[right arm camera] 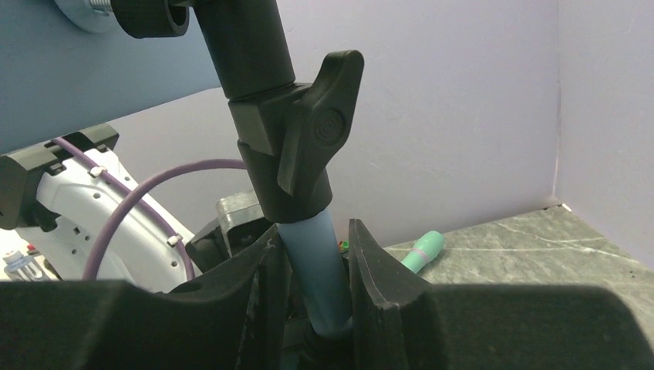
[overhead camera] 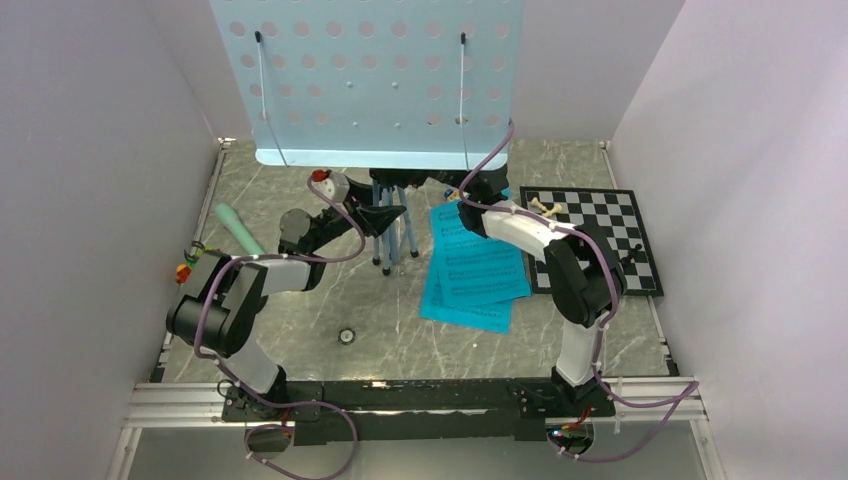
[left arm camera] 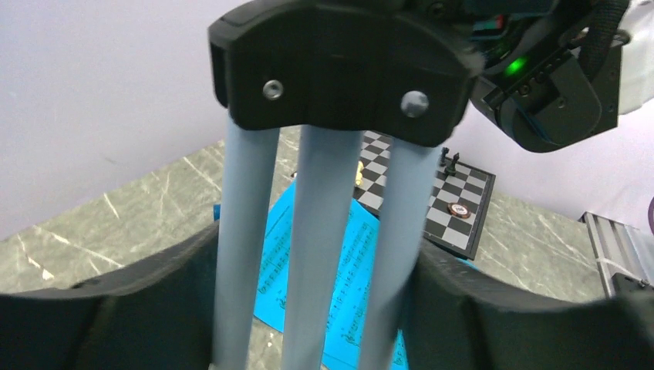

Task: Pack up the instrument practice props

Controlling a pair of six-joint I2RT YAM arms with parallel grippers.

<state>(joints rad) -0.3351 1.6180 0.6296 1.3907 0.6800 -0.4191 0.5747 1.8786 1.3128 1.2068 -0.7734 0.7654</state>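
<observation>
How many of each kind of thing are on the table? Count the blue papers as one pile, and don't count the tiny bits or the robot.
Music stand: 1
Pile of music sheets: 1
Microphone: 1
Chessboard: 1
Total: 4

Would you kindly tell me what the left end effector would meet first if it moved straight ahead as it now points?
Probably the music stand's pale-blue tripod legs, standing between the left end effector's fingers; the turquoise music sheets lie beyond, though depth is unclear.
</observation>
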